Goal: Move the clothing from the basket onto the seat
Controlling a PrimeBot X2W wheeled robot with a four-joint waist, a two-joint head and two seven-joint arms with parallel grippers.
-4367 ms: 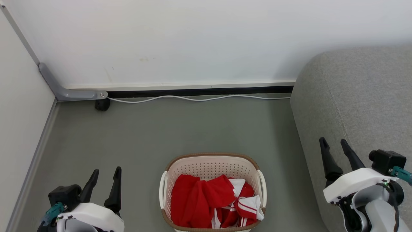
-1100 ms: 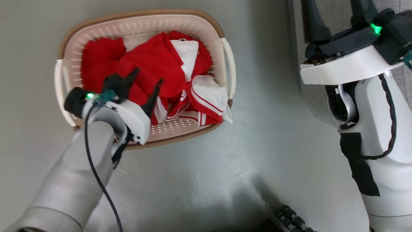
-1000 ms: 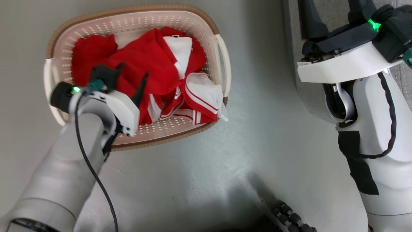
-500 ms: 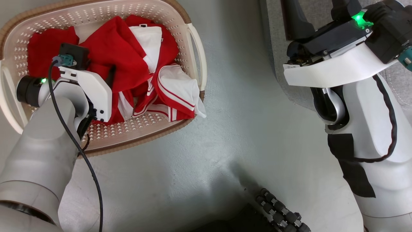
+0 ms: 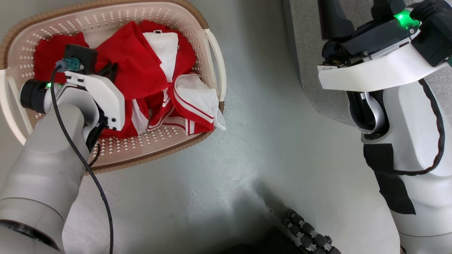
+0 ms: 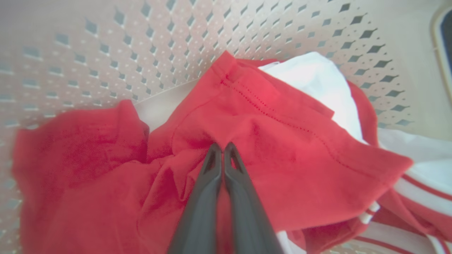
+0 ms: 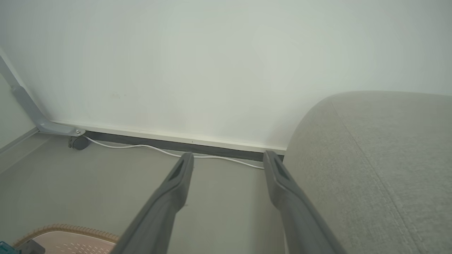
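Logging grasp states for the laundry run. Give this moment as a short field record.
left gripper: shut, pinching a red fold of clothing
right gripper: open, empty, near the seat
clothing: heaped in the basket
basket: on the floor, left of the seat
seat: no clothing on the part in view

No text, number or brand is legible. A small pale sticker on the right arm's white plastic wrist shell bears print too tiny to read.
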